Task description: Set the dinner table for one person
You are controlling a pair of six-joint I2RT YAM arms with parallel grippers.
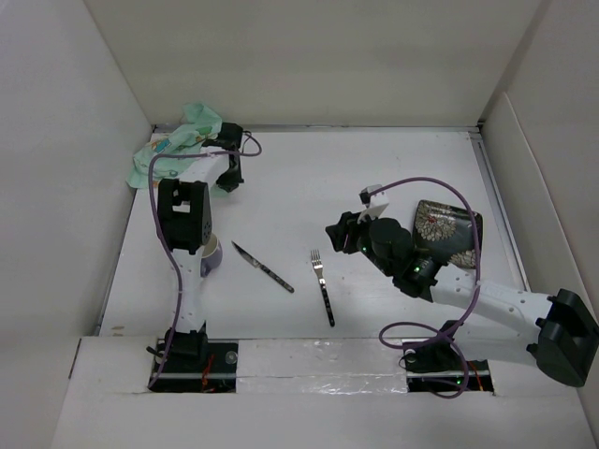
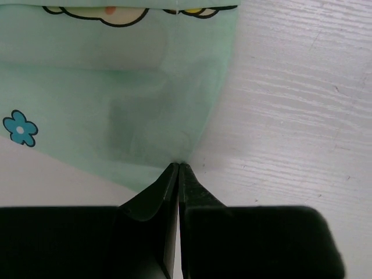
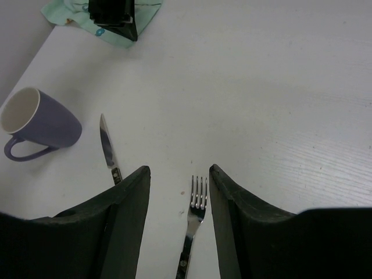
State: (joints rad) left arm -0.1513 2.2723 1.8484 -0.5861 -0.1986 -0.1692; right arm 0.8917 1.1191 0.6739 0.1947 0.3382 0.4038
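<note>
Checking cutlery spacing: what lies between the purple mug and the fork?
The knife, flat on the table, touching neither mug nor fork; clearest in the right wrist view.

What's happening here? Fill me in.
Two robot arms are setting the dinner table. The left gripper is shut right at the edge of the mint-green cloth in the far left corner. The right gripper hangs open over the fork. A knife, a purple mug and a dark patterned plate are also on it.
</note>
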